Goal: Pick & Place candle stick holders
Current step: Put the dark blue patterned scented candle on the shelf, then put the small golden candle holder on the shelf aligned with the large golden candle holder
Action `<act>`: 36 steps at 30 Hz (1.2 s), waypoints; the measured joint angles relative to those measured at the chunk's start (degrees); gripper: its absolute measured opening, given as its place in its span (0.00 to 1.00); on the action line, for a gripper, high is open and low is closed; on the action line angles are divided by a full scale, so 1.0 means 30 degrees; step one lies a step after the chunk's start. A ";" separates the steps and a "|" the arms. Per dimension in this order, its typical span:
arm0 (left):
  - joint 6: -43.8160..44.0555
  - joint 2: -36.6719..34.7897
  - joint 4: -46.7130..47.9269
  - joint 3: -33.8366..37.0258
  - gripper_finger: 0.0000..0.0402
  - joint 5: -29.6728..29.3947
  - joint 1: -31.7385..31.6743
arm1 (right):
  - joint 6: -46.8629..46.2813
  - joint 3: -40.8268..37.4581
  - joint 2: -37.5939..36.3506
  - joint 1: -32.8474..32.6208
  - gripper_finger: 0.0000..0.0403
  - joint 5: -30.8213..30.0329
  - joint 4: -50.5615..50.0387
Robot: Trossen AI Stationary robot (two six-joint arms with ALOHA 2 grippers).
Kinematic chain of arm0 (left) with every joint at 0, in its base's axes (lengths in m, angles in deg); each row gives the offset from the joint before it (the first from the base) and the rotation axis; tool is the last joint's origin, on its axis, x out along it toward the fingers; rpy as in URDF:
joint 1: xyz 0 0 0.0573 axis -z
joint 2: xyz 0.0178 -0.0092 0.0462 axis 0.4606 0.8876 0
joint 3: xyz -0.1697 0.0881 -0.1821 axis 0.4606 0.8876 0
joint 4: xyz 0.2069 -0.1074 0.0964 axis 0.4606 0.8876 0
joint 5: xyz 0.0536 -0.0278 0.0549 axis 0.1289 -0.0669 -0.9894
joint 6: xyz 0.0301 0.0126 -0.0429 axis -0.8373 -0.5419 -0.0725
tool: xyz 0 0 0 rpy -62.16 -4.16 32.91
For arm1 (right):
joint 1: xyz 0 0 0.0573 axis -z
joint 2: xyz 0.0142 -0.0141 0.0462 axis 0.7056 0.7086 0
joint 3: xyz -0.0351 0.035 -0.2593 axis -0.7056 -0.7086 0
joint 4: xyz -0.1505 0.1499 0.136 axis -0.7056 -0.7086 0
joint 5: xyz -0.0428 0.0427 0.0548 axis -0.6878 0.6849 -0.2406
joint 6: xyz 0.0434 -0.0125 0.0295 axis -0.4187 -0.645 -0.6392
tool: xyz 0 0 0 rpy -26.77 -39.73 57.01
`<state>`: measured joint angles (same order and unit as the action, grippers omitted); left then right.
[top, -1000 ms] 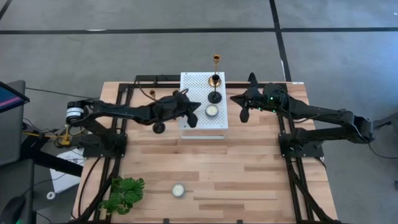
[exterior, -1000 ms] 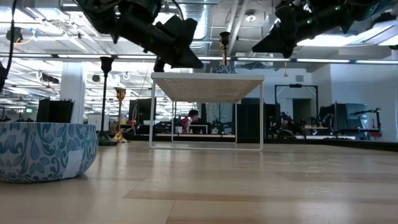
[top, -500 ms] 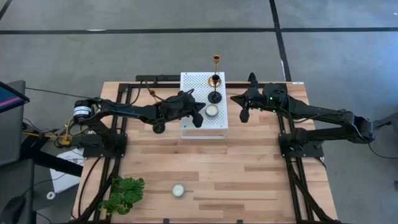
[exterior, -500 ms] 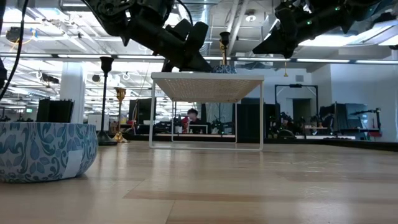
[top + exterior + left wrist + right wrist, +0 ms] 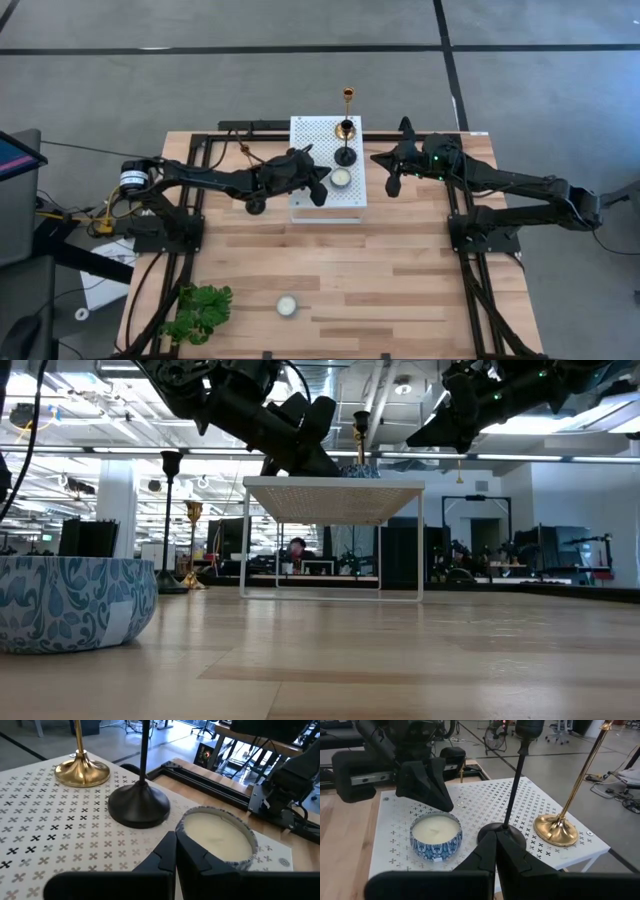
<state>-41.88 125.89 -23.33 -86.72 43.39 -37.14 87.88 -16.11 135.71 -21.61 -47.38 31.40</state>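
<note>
A white perforated stand (image 5: 318,140) stands at the table's far middle. On it a gold candle stick holder (image 5: 347,112) and a black one (image 5: 346,155) stand on their round bases, next to a candle in a blue tin (image 5: 341,177). Another black holder (image 5: 256,205) and another gold one (image 5: 243,151) stand on the table left of the stand. My left gripper (image 5: 320,186) is shut and hovers low over the stand beside the candle (image 5: 217,836). My right gripper (image 5: 386,167) is shut, in the air right of the stand, pointing at the black holder's base (image 5: 490,831).
A second candle tin (image 5: 287,306) sits near the table's front edge and fills the low view's left (image 5: 75,605). A green plant (image 5: 197,312) lies at the near left corner. Black frame rails (image 5: 470,250) run along both sides of the table.
My left gripper has gone toward the table's right edge, from the stand's left edge farther in over it, up to the candle tin. Its fingers have stayed shut. The holders and the candle have not moved.
</note>
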 joint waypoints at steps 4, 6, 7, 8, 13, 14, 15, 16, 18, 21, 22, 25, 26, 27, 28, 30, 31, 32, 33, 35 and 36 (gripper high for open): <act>0.0317 0.0298 -0.0037 -0.0015 0.01 -0.0015 0.0087 | 0.0015 0.0000 0.0000 0.0000 0.00 0.0000 0.0044; 0.0324 0.0380 0.0048 0.0015 0.01 -0.0006 0.0128 | 0.0023 0.0000 0.0000 0.0000 0.00 0.0000 0.0044; 0.0388 0.0453 -0.0129 -0.0002 0.01 0.0002 0.0212 | 0.0048 0.0000 0.0000 0.0000 0.00 0.0000 0.0036; 0.0480 0.0493 -0.0171 -0.0015 0.01 0.0003 0.0281 | 0.0058 0.0000 0.0000 0.0000 0.00 0.0000 0.0029; 0.0623 0.0546 -0.0181 -0.0015 0.01 -0.0008 0.0539 | 0.0058 -0.0007 0.0007 0.0000 0.00 0.0000 0.0007; 0.0623 0.0545 -0.0182 -0.0015 0.01 -0.0002 0.0545 | 0.0058 -0.0007 0.0007 0.0000 0.00 0.0000 0.0007; 0.0623 0.0544 -0.0203 -0.0015 0.01 0.0007 0.0546 | 0.0055 -0.0007 0.0007 0.0000 0.00 0.0000 0.0007; 0.0666 0.0546 -0.0223 -0.0015 0.01 0.0007 0.0546 | 0.0058 -0.0007 0.0007 0.0000 0.00 0.0000 0.0007; 0.0816 0.0542 -0.0235 -0.0015 0.01 0.0069 0.0546 | 0.0058 -0.0007 0.0007 0.0000 0.00 0.0000 0.0007; 0.0826 0.0539 -0.0273 -0.0015 0.01 0.0085 0.0677 | 0.0051 -0.0007 0.0007 0.0000 0.00 0.0000 0.0007; 0.0812 0.0539 -0.0299 -0.0015 0.01 0.0073 0.0750 | 0.0051 -0.0007 0.0007 0.0000 0.00 0.0000 0.0007; 0.0812 0.0539 -0.0364 -0.0014 0.01 0.0074 0.0888 | 0.0051 -0.0007 0.0007 0.0000 0.00 0.0003 0.0007; 0.0805 0.0541 -0.0364 -0.0013 0.01 0.0067 0.0952 | 0.0051 -0.0007 0.0007 0.0000 0.00 0.0000 0.0003; 0.0798 0.0539 -0.0364 -0.0010 0.01 0.0031 0.1028 | 0.0051 -0.0007 0.0007 0.0000 0.00 0.0003 0.0007; 0.0781 0.0539 -0.0364 -0.0007 0.01 -0.0133 0.1131 | 0.0051 -0.0007 0.0007 0.0000 0.00 0.0000 0.0007; 0.0362 0.0368 -0.0311 0.0011 0.01 -0.0600 0.1384 | 0.0051 -0.0007 0.0007 0.0000 0.00 0.0000 0.0008; -0.0062 0.0202 -0.0305 0.0022 0.01 -0.0935 0.1522 | 0.0051 -0.0007 0.0007 0.0000 0.00 0.0000 0.0028; -0.0516 -0.0009 -0.0388 0.0017 0.01 -0.1302 0.1657 | 0.0051 -0.0007 0.0007 0.0000 0.00 0.0000 0.0072; -0.0944 -0.0321 -0.0313 0.0015 0.01 -0.1735 0.1795 | 0.0051 -0.0007 0.0000 0.0000 0.00 0.0000 0.0123; -0.1844 -0.1027 -0.0182 0.0015 0.01 -0.2575 0.2012 | 0.0050 -0.0007 -0.0095 0.0000 0.00 0.0000 0.0134; -0.2236 -0.1446 -0.0103 0.0015 0.01 -0.2938 0.2084 | 0.0044 -0.0007 -0.0131 0.0000 0.00 0.0000 0.0196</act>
<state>-48.59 121.55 -23.64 -86.68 34.57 -30.89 88.01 -16.13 135.32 -21.61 -47.38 31.99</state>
